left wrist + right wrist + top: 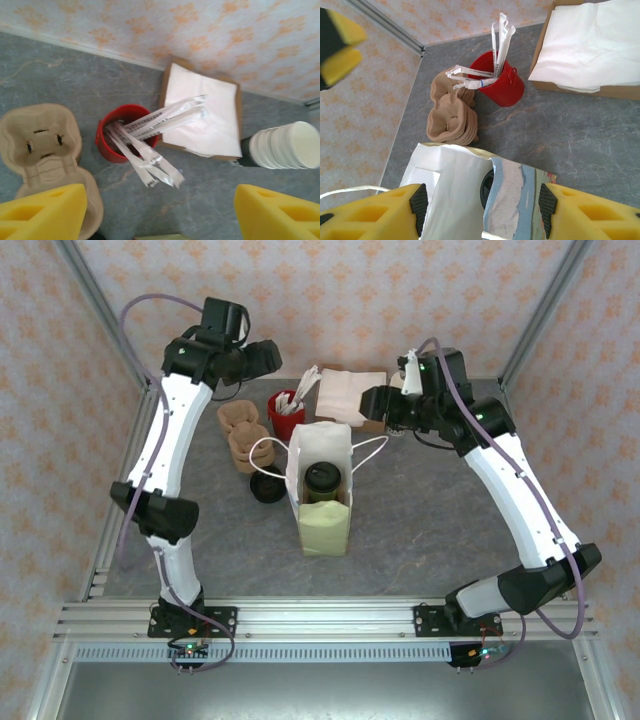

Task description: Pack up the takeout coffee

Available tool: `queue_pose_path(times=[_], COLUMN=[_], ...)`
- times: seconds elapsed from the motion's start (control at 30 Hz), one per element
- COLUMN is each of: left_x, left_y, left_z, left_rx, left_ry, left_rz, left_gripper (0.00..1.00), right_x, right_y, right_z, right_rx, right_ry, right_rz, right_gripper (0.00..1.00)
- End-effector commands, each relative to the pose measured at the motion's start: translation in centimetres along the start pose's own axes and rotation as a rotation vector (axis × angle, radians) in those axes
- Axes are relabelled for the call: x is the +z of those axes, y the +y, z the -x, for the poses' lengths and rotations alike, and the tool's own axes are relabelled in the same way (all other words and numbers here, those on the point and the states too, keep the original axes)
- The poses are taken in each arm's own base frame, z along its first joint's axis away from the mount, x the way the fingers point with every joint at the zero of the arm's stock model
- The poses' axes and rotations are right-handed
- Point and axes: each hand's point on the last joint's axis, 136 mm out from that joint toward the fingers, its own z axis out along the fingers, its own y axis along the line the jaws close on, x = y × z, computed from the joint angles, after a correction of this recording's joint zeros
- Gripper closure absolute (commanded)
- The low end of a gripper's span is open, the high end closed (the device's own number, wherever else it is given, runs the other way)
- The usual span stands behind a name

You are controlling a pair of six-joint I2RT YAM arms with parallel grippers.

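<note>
Claw jaws stand apart on both my arms over the grey tabletop. Nearest my bases stands one white paper bag, upright and open at the top, its two loop handles flopped out to either side. One takeout coffee sits inside it, black lid up, below the bag's rim. My right claw hovers to the right of the bag's mouth with its fingers parted. The paper rim lies between them in the wrist view, and I cannot tell whether they touch it.

Just beside the bag, on my left, one loose black lid lies flat on the tabletop. Beyond it sits one stack of brown pulp cup carriers; how many are nested I cannot count. Next back, one red cup holds several paper-wrapped sticks fanned out over its rim, overlapping too much to number.

My left claw hangs open over the far end of the tabletop, its two yellow fingers well apart with nothing between them, looking down on the red cup. Farther on, one shallow cardboard box of white napkins lies near the patterned back wall. Just beside it, in the left wrist view, is one stack of cream lidless cups.
</note>
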Motion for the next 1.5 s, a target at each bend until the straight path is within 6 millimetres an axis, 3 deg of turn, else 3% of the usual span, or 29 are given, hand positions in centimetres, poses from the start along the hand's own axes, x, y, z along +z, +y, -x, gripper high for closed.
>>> queue_pose_path(times=[0.0,0.23,0.53,0.8,1.47], left_x=[0.7,3.7,3.5,4.7,9.2], left_y=[1.1,1.2,-0.1,-1.2,-0.3], left_z=[0.5,-1.1,-5.5,-8.4,-8.1], left_rx=[0.066,0.130,0.190,0.189,0.201], left_ry=[0.005,0.092,0.201,0.264,0.291], left_rz=[0.045,0.030,-0.051,-0.093,-0.017], left_gripper=[0.28,0.38,0.52,0.56,0.60], right_x=[-1.3,-1.4,-1.2,-0.8,-0.7], right_y=[0.2,-0.6,-1.0,-1.1,-1.9], right_z=[1.0,0.5,0.1,0.0,-0.4], right_rx=[-0.015,-0.009,-0.012,-0.008,-0.003], right_ry=[-0.041,-0.029,-0.012,-0.001,0.004], right_rz=[-0.008,-0.033,-0.046,-0.048,-0.067], right_gripper=[0.38,0.38,0.38,0.38,0.38])
